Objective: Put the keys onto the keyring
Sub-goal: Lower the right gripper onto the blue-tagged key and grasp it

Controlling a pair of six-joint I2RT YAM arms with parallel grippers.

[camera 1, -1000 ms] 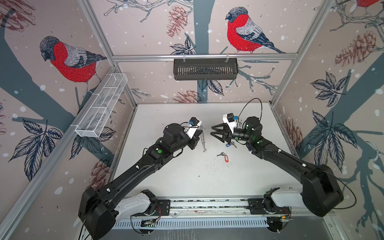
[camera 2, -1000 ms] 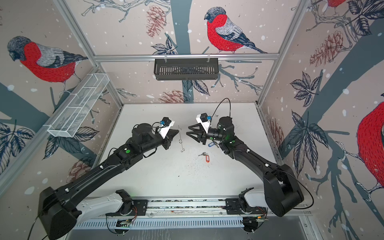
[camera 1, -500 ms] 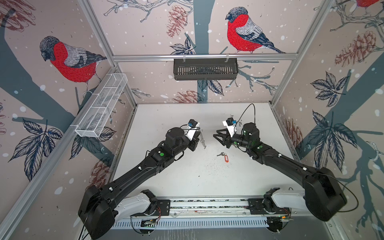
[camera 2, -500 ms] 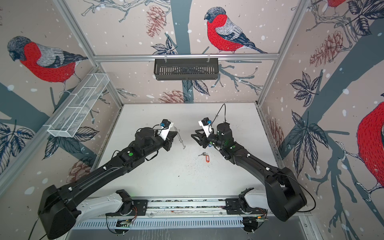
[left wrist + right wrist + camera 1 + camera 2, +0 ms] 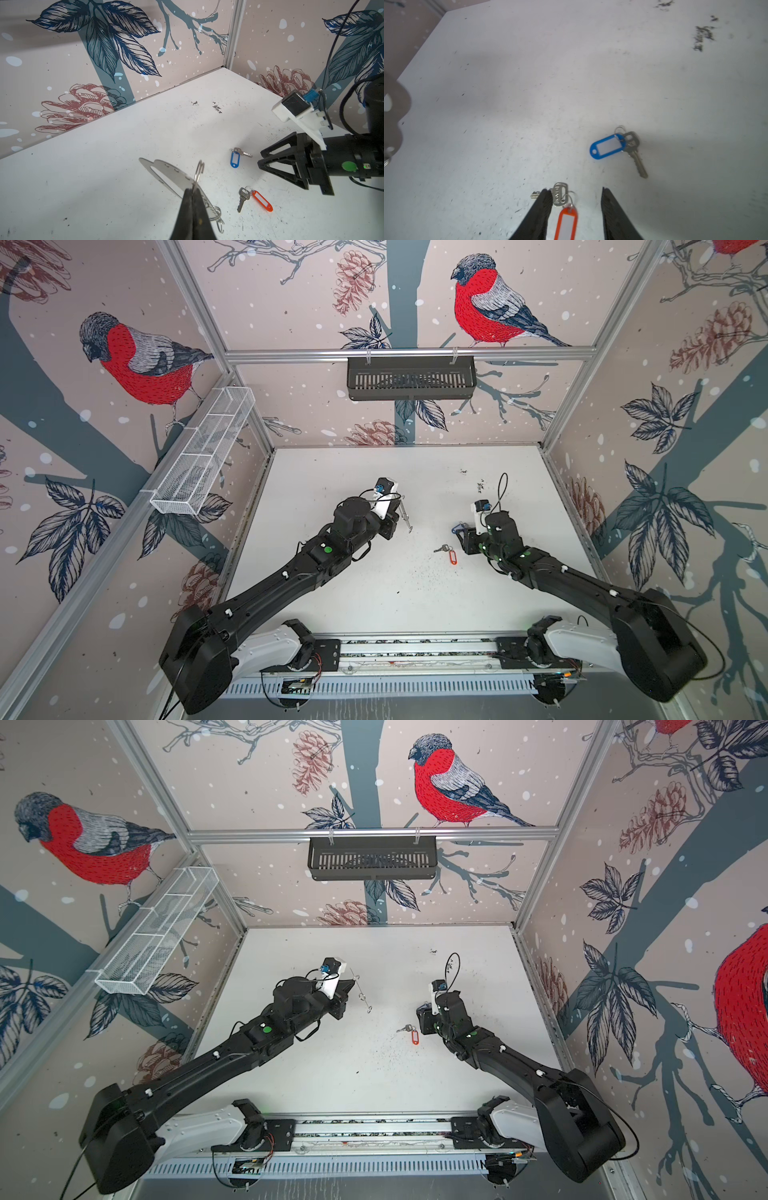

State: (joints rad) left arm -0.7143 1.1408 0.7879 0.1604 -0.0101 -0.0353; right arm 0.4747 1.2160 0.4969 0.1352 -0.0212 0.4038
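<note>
left jaws pressed together, pinching the keyring at its holed edge; plate is off the counter, left of centre, tilted, and looks nearly edge-on in both top views; one metal ring stands up right at the pinch; more rings hang under the plate beside the jaws

right jaws spread, nothing between them clamped; they sit low over the counter, right of centre, tips pointing left toward the keyring

red-tag key lies flat on the counter near the middle, just near-left of the right jaws; right wrist view has its tag in the gap between the two fingers and the key head just beside one of them; can't tell if there's contact

blue-tag key also flat on the counter, just far of the red-tag key, close to the right jaw tips; mostly hidden behind the right arm in the top right view, but its tag shows in the top left one

neither key is on the keyring; both well apart from the plate, to its right
</note>
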